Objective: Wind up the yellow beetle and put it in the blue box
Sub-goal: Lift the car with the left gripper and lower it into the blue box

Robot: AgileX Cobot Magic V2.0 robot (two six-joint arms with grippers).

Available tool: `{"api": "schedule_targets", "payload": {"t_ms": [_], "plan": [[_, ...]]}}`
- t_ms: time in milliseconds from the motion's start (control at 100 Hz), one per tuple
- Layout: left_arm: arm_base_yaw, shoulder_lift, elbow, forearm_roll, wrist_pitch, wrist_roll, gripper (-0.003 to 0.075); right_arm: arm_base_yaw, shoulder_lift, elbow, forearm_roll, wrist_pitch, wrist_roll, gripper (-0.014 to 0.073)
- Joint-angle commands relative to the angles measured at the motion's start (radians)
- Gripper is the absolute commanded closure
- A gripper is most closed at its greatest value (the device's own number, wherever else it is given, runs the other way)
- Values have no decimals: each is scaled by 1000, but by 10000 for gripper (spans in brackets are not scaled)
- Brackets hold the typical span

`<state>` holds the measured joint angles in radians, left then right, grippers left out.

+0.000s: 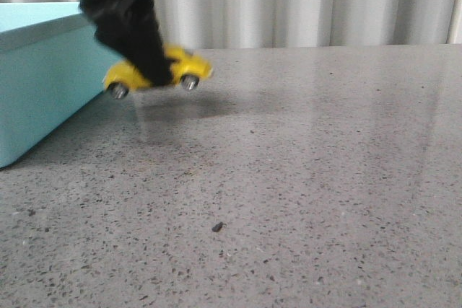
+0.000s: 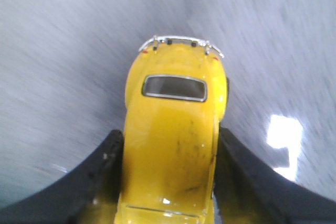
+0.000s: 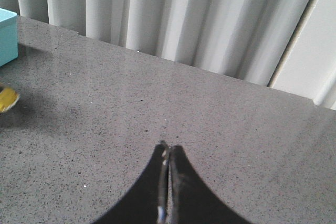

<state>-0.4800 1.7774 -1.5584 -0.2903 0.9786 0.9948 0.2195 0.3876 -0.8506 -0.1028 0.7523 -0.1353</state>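
The yellow beetle (image 1: pixel 184 68) hangs just above the grey table, held across its body by my left gripper (image 1: pixel 155 70), which is shut on it. In the left wrist view the beetle (image 2: pixel 173 129) fills the space between the two black fingers (image 2: pixel 89 182), its rear window and chrome bumper pointing away. The blue box (image 1: pixel 43 84) stands at the far left, right beside the car. A corner of the box (image 3: pixel 7 35) and a sliver of the beetle (image 3: pixel 7 99) show in the right wrist view. My right gripper (image 3: pixel 168 150) is shut with nothing in it, over bare table.
The grey speckled table (image 1: pixel 303 178) stretches to the right and front of the car. A small dark speck (image 1: pixel 216 226) lies near the front. A pleated white curtain (image 1: pixel 289 1) closes off the back.
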Motion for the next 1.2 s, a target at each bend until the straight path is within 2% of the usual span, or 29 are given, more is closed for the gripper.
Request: {"api": "schedule_targets", "payload": {"t_ms": [0, 210, 290, 380, 530, 610, 690, 910, 980, 1030, 1160, 1190], "plan": [[1, -52, -140, -47, -36, -11, 680, 4, 11, -23, -18, -73, -9, 645], [43, -69, -320, -44, -47, -27, 680, 4, 11, -23, -18, -73, -9, 645], [86, -69, -332, -19, -44, -84, 680, 4, 11, -23, -18, -73, -9, 645], [140, -63, -332, 69, 13, -210, 680, 4, 11, -23, -18, -73, -9, 645], [258, -62, -279, 159, 73, -485, 680, 4, 11, -23, -18, -73, -9, 645], [316, -62, -242, 159, 101, -575, 680, 4, 11, -23, -20, -75, -9, 645], [367, -62, -188, 159, 127, -620, 680, 4, 11, -23, -33, -81, -9, 645], [438, -62, -13, 198, 108, -634, 671, 4, 11, -23, -69, -83, -9, 645], [449, -62, 29, 213, 102, -634, 636, 4, 11, -23, -69, -83, -9, 645], [458, -62, 54, 213, 94, -634, 582, 4, 11, -23, -69, -82, -9, 645], [458, -62, 99, 215, 50, -639, 347, 4, 11, -23, -69, -73, -9, 645], [458, -62, 101, 210, 39, -645, 318, 4, 11, -23, -69, -70, -9, 645]]}}
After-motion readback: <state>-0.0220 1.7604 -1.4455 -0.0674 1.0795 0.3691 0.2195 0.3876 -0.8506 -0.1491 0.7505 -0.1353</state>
